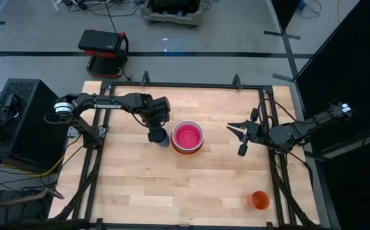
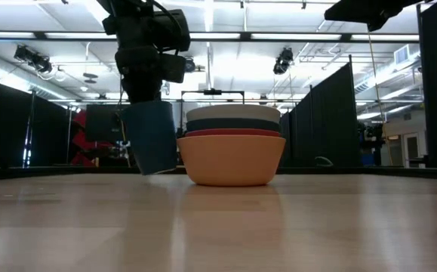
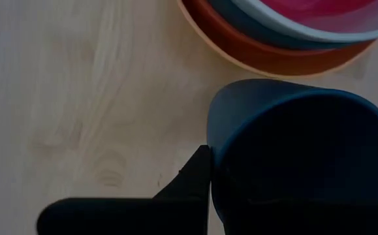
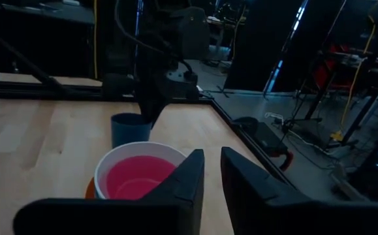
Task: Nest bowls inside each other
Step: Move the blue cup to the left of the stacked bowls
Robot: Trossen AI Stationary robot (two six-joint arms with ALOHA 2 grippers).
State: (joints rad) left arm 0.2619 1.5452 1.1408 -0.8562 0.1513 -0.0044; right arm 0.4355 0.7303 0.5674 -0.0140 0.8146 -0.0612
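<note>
Stack (image 1: pixel 188 137) sits mid-table, mostly nested: pink bowl (image 1: pixel 187 135) inside white (image 4: pixel 120 158), over teal (image 2: pixel 232 124), red-orange (image 2: pixel 232 134) and yellow-orange (image 2: pixel 232 160). My left gripper (image 1: pixel 156 135) is pinching a dark blue cup (image 2: pixel 151 137) by its rim, tilted, slightly above the table just at the stack's 9 o'clock. My right gripper (image 4: pixel 212 170) hangs at the stack's 3 o'clock, fingers nearly pressed together with only a slit between, holding nothing; a small orange cup (image 1: pixel 259 200) lies far off at 5 o'clock. So what's left looks like these two loose pieces, if they belong.
</note>
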